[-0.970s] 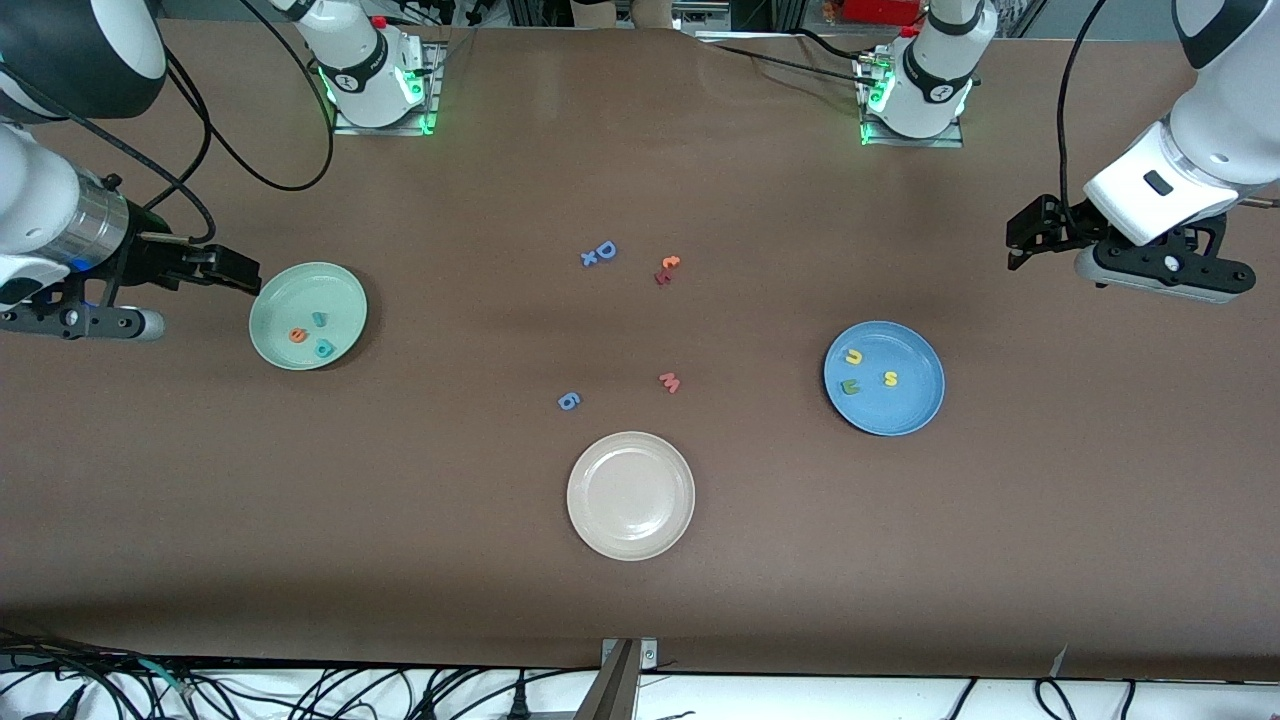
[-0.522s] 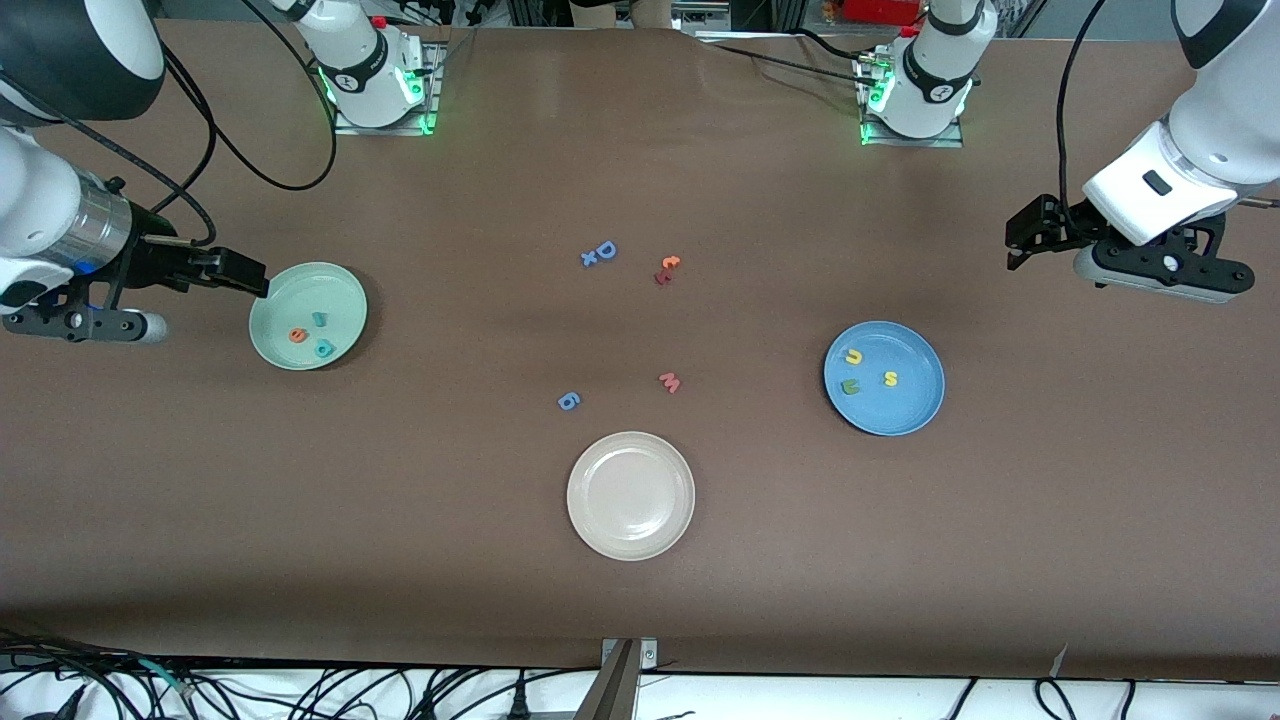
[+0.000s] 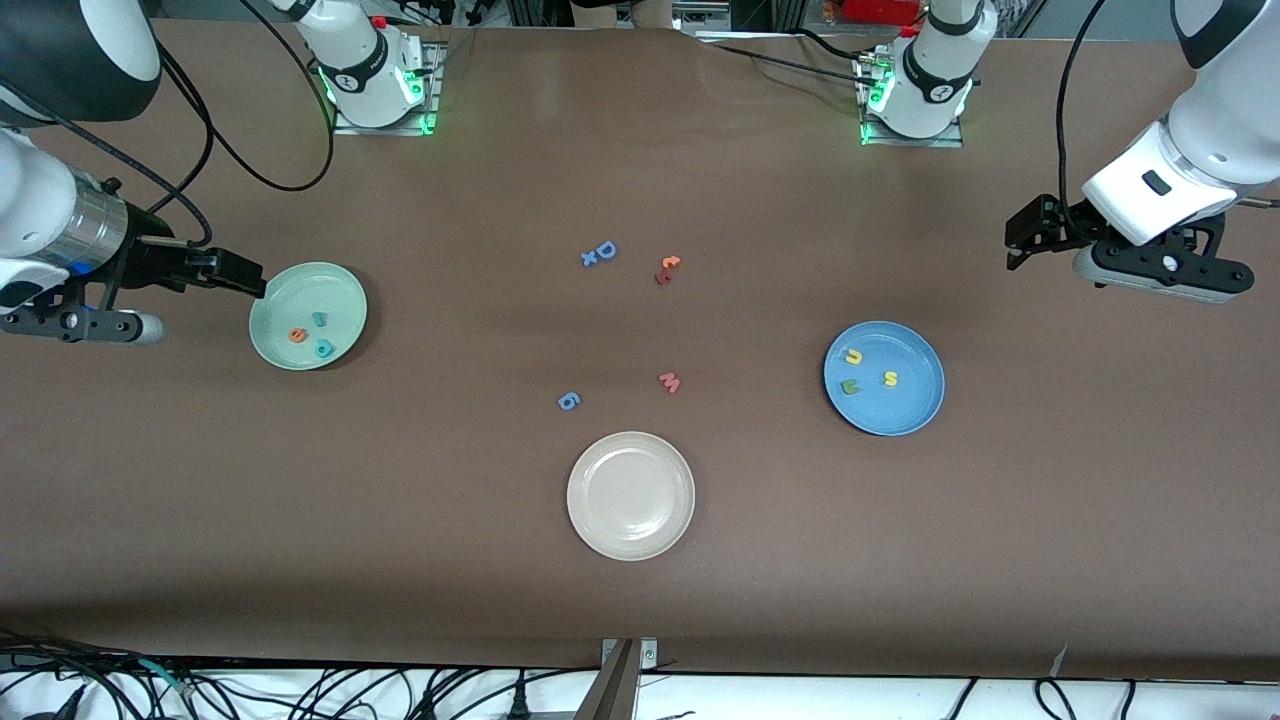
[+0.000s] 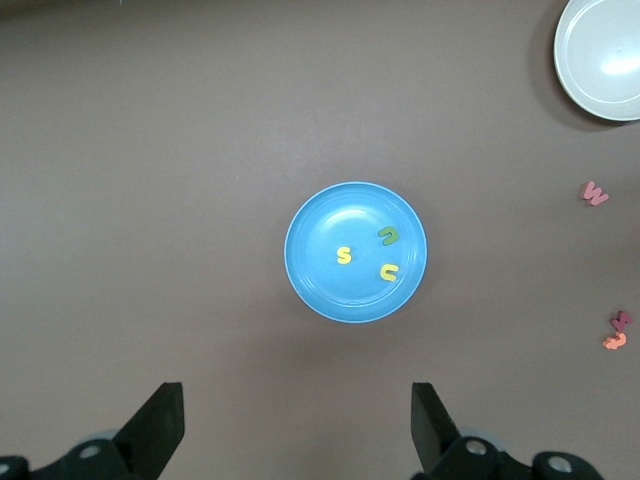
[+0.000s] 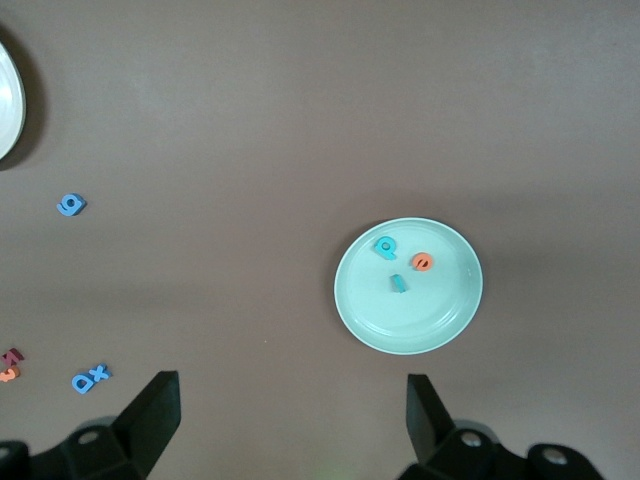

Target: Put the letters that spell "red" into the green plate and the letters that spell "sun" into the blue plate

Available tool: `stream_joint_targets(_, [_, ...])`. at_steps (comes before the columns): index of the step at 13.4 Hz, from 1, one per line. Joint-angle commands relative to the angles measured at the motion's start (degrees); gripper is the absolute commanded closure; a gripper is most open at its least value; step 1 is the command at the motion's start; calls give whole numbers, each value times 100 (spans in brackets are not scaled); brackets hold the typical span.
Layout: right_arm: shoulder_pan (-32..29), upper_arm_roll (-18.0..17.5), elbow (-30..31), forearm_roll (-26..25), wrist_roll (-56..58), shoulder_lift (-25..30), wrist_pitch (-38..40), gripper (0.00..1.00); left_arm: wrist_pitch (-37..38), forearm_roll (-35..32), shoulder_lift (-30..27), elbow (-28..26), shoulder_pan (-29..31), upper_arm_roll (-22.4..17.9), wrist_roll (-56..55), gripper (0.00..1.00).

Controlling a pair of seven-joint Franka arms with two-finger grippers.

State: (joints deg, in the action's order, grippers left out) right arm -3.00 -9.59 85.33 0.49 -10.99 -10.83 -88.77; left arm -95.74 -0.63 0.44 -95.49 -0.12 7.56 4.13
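Beside the plates (letters sorted), left gripper (image 3: 1022,245) and right gripper (image 3: 240,275) hang wide, empty.

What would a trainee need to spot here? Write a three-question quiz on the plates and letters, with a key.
1. True or false: the cream plate holds a letter.
2. Which plate holds the yellow "s"? A green plate B blue plate
3. Fill in: the pink "w" lies on the ____.

Key: 1 false, it holds none. 2 B. 3 table, bare, farther from the front camera than the cream plate.
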Motion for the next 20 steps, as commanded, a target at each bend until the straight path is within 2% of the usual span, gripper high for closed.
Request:
stream_joint_targets(1, [19, 45, -16, 118, -44, 28, 44, 0, 91, 124, 61, 153, -5, 61, 79, 0])
stream_joint_targets(17, [45, 54, 19, 66, -52, -51, 44, 0, 82, 124, 70, 162, 65, 62, 141, 0])
stream_joint_targets(20, [45, 45, 10, -21, -333, 1, 9, 0, 82, 115, 70, 162, 65, 61, 141, 0])
